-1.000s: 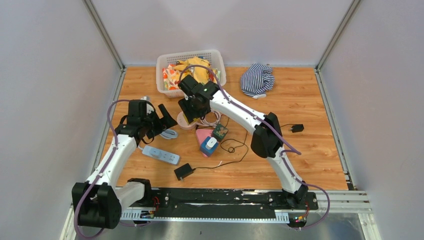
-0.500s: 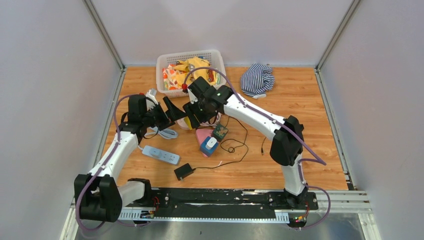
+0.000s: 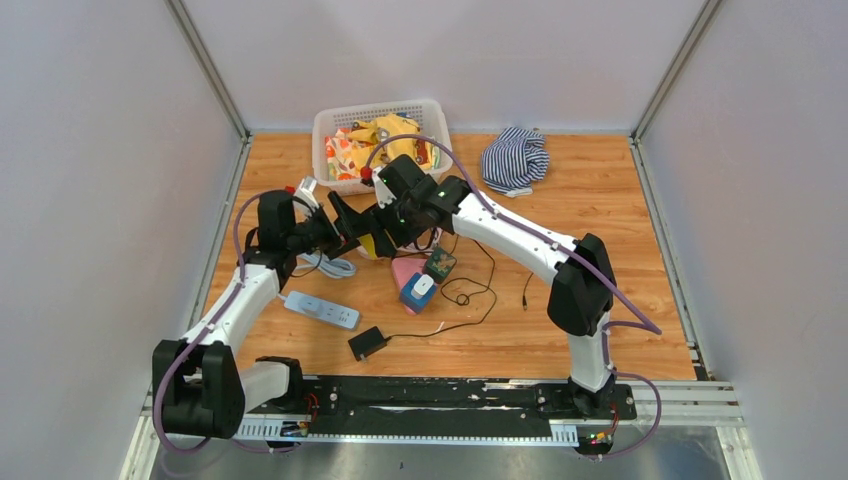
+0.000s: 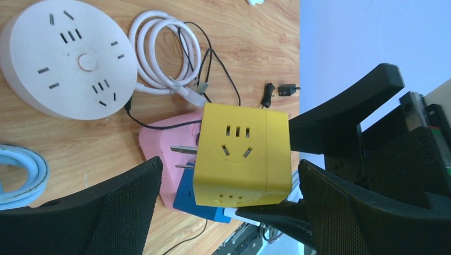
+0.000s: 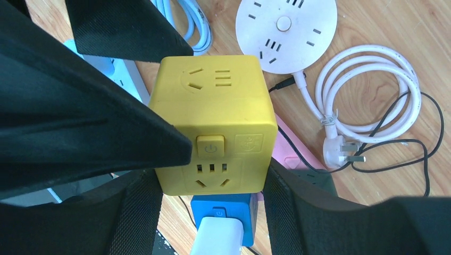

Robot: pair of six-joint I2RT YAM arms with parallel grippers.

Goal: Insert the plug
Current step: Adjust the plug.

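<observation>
the right end effector (image 5: 213, 180) is clenched on the yellow cube socket (image 4: 242, 154), w/ a pad on each of two opposite faces. it holds the cube up off the wooden surface (image 3: 620, 210), left of centre and in front of the white basket (image 3: 322, 150). we see metal plug prongs (image 4: 182, 150) sticking out of one side of the cube. its other faces show socket holes, and one has a power button.

the left end effector (image 4: 230, 163) is released, fingers spread wide. it faces the cube, which sits between the two open fingers in the left wrist view. we can't tell if either finger touches the cube.

under and around the cube on the surface:
- a round white socket disc (image 5: 286, 32), flat, holes facing up
- a coiled white cable (image 5: 367, 90) just beside the disc, its plug end lying loose
- a pink block (image 4: 167, 141) w/ a blue block (image 5: 223, 210) near it; the blue one has a white plug in it
- thin black wires crossing the pink block and the coil
- a light blue cable (image 4: 21, 175) at the edge of the left wrist view

nearer the arm bases lie a white power strip (image 3: 321, 310) and a black adapter (image 3: 367, 343), apart from each other. a striped cloth (image 3: 515, 158) sits at the far side, right of the basket.
</observation>
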